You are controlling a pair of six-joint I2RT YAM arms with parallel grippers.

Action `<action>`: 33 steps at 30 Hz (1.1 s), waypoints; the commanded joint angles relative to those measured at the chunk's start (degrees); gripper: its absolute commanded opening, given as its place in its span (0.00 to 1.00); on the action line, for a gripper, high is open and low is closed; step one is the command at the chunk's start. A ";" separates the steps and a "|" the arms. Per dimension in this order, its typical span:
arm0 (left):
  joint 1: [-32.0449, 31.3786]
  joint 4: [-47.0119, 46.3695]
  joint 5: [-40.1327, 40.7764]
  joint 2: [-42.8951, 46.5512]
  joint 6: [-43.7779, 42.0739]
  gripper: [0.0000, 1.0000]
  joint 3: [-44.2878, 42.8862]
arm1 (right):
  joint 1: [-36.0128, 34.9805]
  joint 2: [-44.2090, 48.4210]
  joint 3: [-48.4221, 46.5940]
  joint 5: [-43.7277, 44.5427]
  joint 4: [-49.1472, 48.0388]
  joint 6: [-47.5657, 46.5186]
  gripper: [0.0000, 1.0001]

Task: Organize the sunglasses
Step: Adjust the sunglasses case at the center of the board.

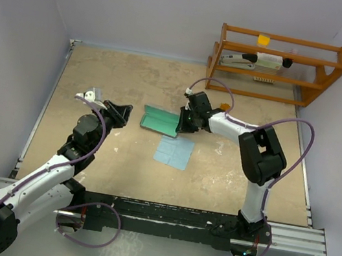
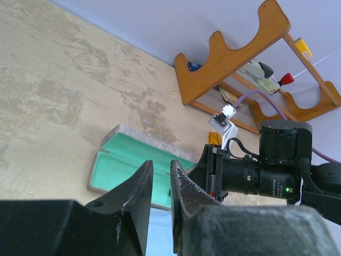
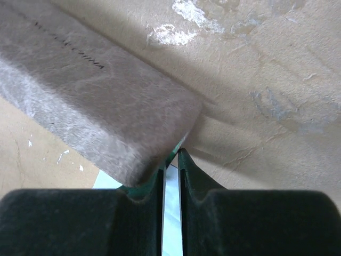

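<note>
1. the left fingers (image 2: 149, 178) hover over the bench (image 1: 121, 74), nearly closed with a thin slit between them, holding nothing.
2. the grey case (image 1: 161, 121) lies open just right of them, green lining up.
3. the blue cloth (image 1: 173, 151) lies flat just beside the case's near edge.
4. the right fingers (image 3: 184, 162) are pinched on the case's right end.
5. the sunglasses (image 1: 226, 106), small and orange, lie on the bench behind the right arm, apart from the case and partly hidden.
6. the wooden rack (image 1: 280, 61) stands at the far right.

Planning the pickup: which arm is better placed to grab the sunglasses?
Probably right: the sunglasses lie just behind the right pincer, apart from the open case; the left pincer sits beyond it.
</note>
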State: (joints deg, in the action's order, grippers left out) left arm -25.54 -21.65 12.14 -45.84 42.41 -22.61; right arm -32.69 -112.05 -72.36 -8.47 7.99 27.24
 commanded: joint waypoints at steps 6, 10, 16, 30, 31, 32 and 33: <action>0.18 -2.72 -0.48 -0.09 0.12 0.17 0.08 | -0.27 -0.97 -3.81 0.19 2.38 -1.28 0.00; 0.21 -3.08 -0.62 -0.62 0.16 0.17 0.11 | -0.27 -1.42 -5.69 0.30 3.73 -1.75 0.00; 0.22 -3.29 -0.72 -0.63 0.26 0.17 0.12 | -0.18 -1.82 -6.03 -0.01 3.48 -0.69 0.00; 0.17 -3.38 -0.92 -0.82 0.10 0.17 0.11 | -0.27 3.73 -1.80 4.53 -1.57 7.13 0.00; 0.15 -3.36 -1.02 -0.79 0.12 0.17 0.10 | -0.27 3.84 -1.60 4.81 -1.79 7.49 0.00; 0.15 -3.34 -0.98 -0.78 0.13 0.17 0.07 | -0.26 3.92 -1.42 4.90 -1.97 7.83 0.00; 0.21 -3.27 -0.98 -0.70 0.13 0.17 0.11 | -0.27 3.94 -1.27 5.20 -2.02 8.13 0.00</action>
State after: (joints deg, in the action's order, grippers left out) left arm -25.54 -22.20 12.08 -46.72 42.41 -22.59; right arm -32.75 -111.74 -74.06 -5.63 9.30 32.25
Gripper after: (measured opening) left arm 0.170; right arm 0.007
